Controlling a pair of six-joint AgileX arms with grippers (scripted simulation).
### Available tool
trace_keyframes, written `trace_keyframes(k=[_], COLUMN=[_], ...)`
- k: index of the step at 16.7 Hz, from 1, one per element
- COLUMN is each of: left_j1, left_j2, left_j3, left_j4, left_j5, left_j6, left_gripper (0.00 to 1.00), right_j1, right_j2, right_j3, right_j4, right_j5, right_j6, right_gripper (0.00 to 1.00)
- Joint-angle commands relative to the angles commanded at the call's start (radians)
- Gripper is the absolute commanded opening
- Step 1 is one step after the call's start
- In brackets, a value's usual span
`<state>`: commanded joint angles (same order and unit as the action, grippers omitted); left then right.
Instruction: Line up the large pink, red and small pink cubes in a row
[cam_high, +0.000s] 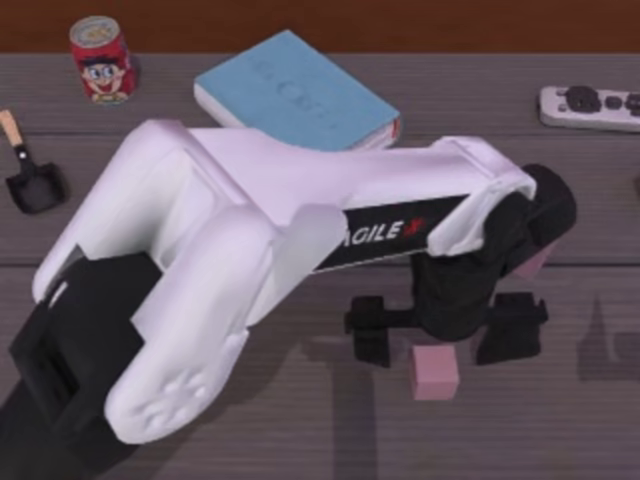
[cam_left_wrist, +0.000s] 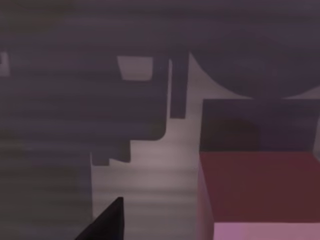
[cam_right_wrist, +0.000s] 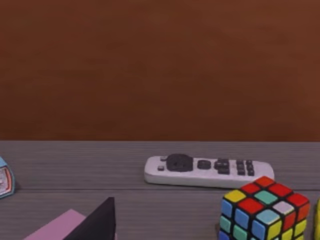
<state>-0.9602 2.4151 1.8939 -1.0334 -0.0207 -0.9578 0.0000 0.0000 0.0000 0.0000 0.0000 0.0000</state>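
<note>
My left arm reaches across the table to the right half, and its gripper hangs open, fingers spread wide. The small pink cube sits on the table just in front of it, apart from both fingers. Only a corner of the large pink cube shows behind the wrist. The red cube is hidden under the arm in the top view. In the left wrist view the shadowed dark red face is part of the small pink cube. My right gripper is outside the top view, one dark finger showing.
Along the back edge stand a red drink can, a blue book and a white remote. A small black shovel lies at the far left. A colour puzzle cube stands near the right gripper.
</note>
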Motion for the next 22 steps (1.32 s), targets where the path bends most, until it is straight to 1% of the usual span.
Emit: trace_keyframes(k=[5,11,17,19,20,22], left_j1=[0.003,0.016,0.014,0.048,0.08,0.176], left_j2=[-0.004,-0.052,-0.057,-0.068,-0.077,-0.105], left_j3=[0.017,0.161,0.172,0.153,0.135,0.082], left_j4=[-0.018,-0.219,-0.232,-0.223,-0.215,-0.193], left_j5=[0.0,-0.001,-0.001,0.0,0.002,0.005], left_j6=[-0.001,-0.007,-0.003,0.03,0.06,0.141], left_gripper=[1.0,1.0,1.0,1.0,1.0,1.0], right_j1=[0.0,0.0,0.0,0.0,0.0,0.0], right_j2=[0.0,0.0,0.0,0.0,0.0,0.0], right_j3=[0.0,0.0,0.0,0.0,0.0,0.0], right_j4=[0.0,0.0,0.0,0.0,0.0,0.0], right_j5=[0.0,0.0,0.0,0.0,0.0,0.0], right_j6=[0.0,0.0,0.0,0.0,0.0,0.0], right_gripper=[1.0,1.0,1.0,1.0,1.0,1.0])
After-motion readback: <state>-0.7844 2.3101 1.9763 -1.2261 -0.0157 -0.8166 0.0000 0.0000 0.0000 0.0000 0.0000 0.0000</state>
